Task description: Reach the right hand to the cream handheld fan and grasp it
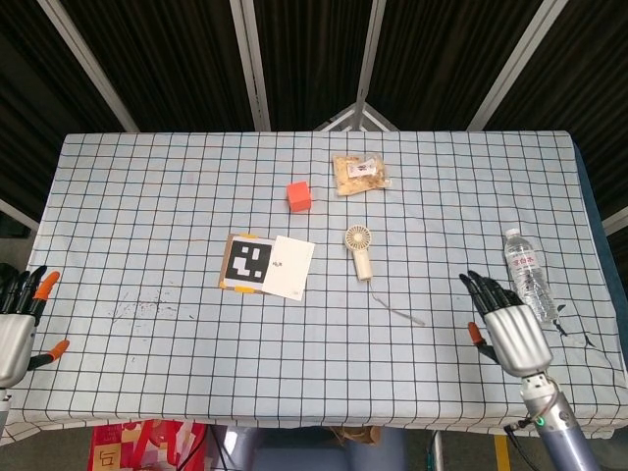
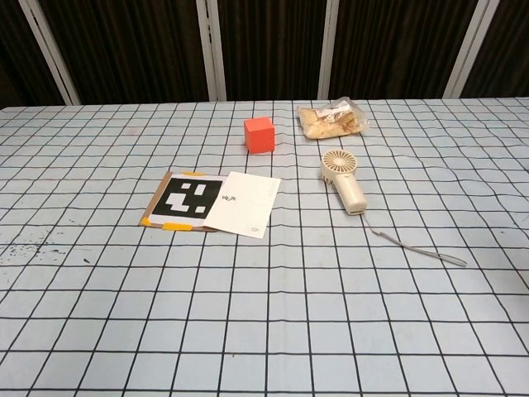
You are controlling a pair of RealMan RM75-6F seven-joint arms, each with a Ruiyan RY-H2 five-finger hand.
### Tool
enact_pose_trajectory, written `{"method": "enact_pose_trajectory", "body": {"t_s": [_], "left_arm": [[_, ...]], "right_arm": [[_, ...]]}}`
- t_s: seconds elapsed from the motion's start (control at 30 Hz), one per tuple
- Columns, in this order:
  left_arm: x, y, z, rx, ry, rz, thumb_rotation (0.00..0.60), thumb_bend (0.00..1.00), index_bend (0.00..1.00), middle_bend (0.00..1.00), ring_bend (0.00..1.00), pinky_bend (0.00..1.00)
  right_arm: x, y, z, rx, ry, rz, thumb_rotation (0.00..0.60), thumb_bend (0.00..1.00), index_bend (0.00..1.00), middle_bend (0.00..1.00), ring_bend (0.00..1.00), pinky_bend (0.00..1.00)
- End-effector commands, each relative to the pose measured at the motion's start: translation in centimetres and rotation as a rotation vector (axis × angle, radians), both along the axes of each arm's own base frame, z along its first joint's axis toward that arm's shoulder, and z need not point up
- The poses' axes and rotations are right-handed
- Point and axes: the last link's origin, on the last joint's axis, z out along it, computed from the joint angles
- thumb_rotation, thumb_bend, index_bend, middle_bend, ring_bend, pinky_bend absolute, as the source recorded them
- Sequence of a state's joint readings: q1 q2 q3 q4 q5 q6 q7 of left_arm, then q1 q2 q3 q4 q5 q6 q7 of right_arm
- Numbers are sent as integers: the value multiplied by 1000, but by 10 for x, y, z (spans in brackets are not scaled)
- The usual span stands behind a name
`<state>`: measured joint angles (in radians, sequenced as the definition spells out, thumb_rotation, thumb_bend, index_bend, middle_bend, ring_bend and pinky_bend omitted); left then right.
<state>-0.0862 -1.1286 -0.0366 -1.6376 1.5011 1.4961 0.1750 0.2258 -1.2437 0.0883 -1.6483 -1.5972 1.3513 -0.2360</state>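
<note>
The cream handheld fan [image 1: 360, 250] lies flat near the table's middle, round head toward the far side, with its thin wrist strap [image 1: 400, 311] trailing to the near right. In the chest view the fan [image 2: 344, 181] lies right of centre. My right hand [image 1: 507, 330] hovers over the near right of the table, fingers spread and empty, well to the right of the fan and nearer than it. My left hand [image 1: 17, 329] stays at the near left table edge, open and empty. Neither hand shows in the chest view.
A clear water bottle [image 1: 528, 276] lies just right of my right hand. An orange cube [image 1: 299, 196] and a snack bag [image 1: 360, 173] sit beyond the fan. A marker card with a white paper [image 1: 267, 264] lies left of the fan on the checked tablecloth [image 1: 147, 216].
</note>
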Motion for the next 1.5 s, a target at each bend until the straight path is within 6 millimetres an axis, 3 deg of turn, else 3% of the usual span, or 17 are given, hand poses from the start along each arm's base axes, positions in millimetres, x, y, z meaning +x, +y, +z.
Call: {"method": "enact_pose_trajectory", "body": {"t_s": [0.03, 0.13, 0.2, 0.43, 0.67, 1.0, 1.5], "left_arm": [[0, 0, 1, -6, -9, -1, 600, 89, 0, 0, 0, 0], [0, 0, 1, -11, -21, 4, 600, 89, 0, 0, 0, 0], [-1, 0, 3, -11, -22, 7, 600, 89, 0, 0, 0, 0], [-4, 2, 6, -14, -21, 24, 600, 89, 0, 0, 0, 0], [-6, 4, 9, -6, -26, 34, 600, 89, 0, 0, 0, 0], [-7, 6, 10, -15, -44, 49, 600, 89, 0, 0, 0, 0], [-7, 7, 9, -22, -51, 58, 600, 88, 0, 0, 0, 0]], "right_arm": [[27, -31, -32, 41, -64, -3, 600, 475, 0, 606, 724, 819], [42, -48, -54, 68, -47, 10, 600, 551, 0, 748, 864, 933], [51, -57, -68, 93, -28, 20, 600, 626, 0, 787, 906, 967], [68, -77, -115, 215, 81, -14, 600, 795, 0, 802, 923, 980], [81, -94, -144, 253, 90, -72, 600, 808, 0, 803, 924, 980], [84, -109, -161, 257, 88, -118, 600, 808, 0, 803, 924, 980], [81, -116, -162, 239, 85, -145, 600, 809, 0, 803, 924, 980]]}}
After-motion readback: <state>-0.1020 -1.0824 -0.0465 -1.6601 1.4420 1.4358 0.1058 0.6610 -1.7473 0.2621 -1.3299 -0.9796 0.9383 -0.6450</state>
